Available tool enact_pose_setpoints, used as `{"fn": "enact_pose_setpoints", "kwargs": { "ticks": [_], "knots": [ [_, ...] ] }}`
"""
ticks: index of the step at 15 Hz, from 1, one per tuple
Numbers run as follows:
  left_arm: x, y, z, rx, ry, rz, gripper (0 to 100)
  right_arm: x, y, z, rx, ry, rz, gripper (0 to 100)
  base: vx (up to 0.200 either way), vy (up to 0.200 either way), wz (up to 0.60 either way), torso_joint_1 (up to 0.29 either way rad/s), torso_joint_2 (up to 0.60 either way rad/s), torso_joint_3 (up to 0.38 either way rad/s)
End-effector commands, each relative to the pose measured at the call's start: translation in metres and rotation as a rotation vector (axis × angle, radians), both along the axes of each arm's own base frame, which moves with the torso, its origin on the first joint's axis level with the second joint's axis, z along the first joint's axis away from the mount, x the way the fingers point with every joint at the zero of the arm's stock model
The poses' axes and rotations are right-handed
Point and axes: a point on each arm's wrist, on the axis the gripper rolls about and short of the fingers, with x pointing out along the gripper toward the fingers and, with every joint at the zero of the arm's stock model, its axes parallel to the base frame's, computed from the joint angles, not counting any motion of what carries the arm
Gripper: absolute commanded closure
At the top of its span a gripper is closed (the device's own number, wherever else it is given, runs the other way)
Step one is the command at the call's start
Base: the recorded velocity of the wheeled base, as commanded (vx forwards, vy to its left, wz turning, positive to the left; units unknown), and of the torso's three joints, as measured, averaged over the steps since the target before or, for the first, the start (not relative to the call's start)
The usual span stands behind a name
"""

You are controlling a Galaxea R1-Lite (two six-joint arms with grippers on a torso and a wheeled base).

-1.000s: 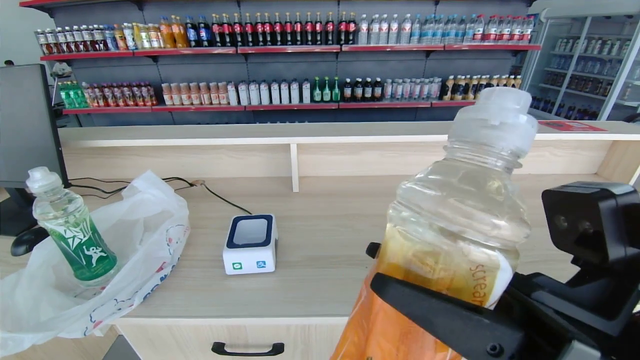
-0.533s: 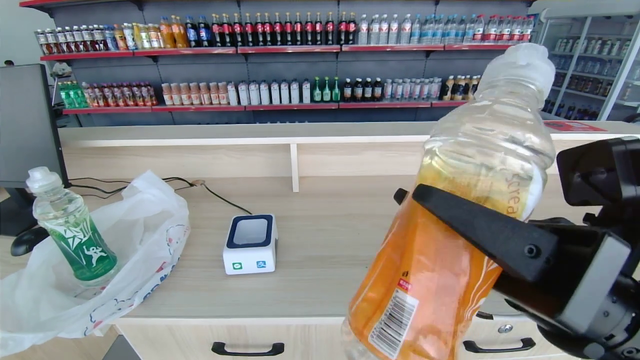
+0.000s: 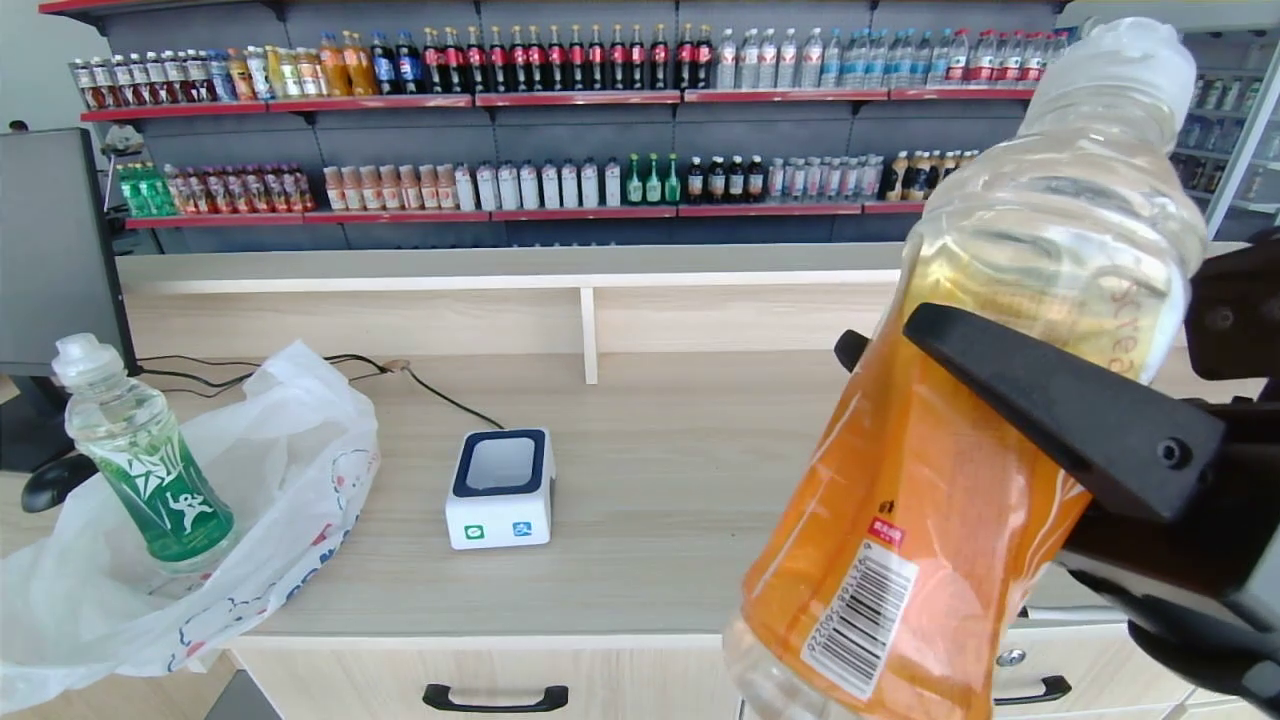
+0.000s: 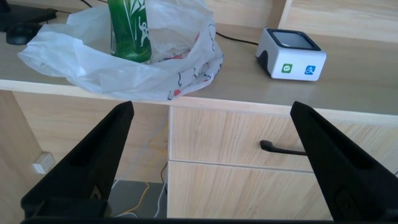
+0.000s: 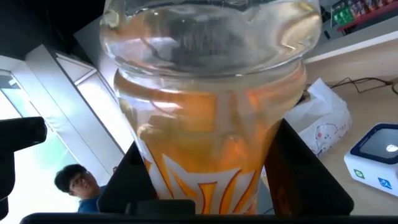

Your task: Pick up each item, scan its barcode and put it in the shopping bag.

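My right gripper (image 3: 882, 335) is shut on an orange-labelled drink bottle (image 3: 900, 500), held tilted in the air over the counter's right front edge. Its clear cap end points up and away, and its barcode (image 3: 860, 620) faces the head camera. In the right wrist view the orange bottle (image 5: 211, 93) sits between the right gripper's (image 5: 211, 146) black fingers. The white scanner (image 3: 499, 488) stands mid-counter, left of the bottle. A green-labelled bottle (image 3: 150, 470) stands upright in the white shopping bag (image 3: 290, 470) at far left. My left gripper (image 4: 212, 111) is open, in front of the counter's front edge.
A monitor (image 3: 55, 250) and a black mouse (image 3: 50, 480) sit behind the bag, with a cable (image 3: 440, 395) running to the scanner. A raised ledge (image 3: 500, 265) bounds the counter's back. Drawers with black handles (image 3: 495, 697) face forward below. Drink shelves (image 3: 580, 98) line the far wall.
The right gripper has lifted the orange bottle up and to the right and turned it, bringing the barcode into sight. The bag, green bottle and scanner have stayed put.
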Motion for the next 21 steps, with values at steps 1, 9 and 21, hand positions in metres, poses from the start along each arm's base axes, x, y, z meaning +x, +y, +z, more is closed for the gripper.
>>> {"fn": "enact_pose_setpoints", "kwargs": {
  "ticks": [1, 9, 21],
  "knots": [
    [0.000, 0.000, 0.000, -0.001, 0.000, 0.002, 0, -0.006, -0.004, 0.003, 0.012, -0.008, 0.010, 100, 0.000, 0.000, 0.00, 0.000, 0.00, 0.000],
    [0.000, 0.000, 0.000, -0.001, 0.000, 0.000, 0, -0.002, 0.001, 0.000, 0.013, 0.022, 0.023, 100, 0.000, 0.000, 0.00, 0.000, 0.00, 0.000],
    [0.000, 0.000, 0.000, -0.001, 0.000, 0.002, 0, 0.017, 0.009, -0.016, -0.110, -0.057, -0.066, 100, 0.000, 0.000, 0.00, 0.000, 0.00, 0.000]
  ]
}}
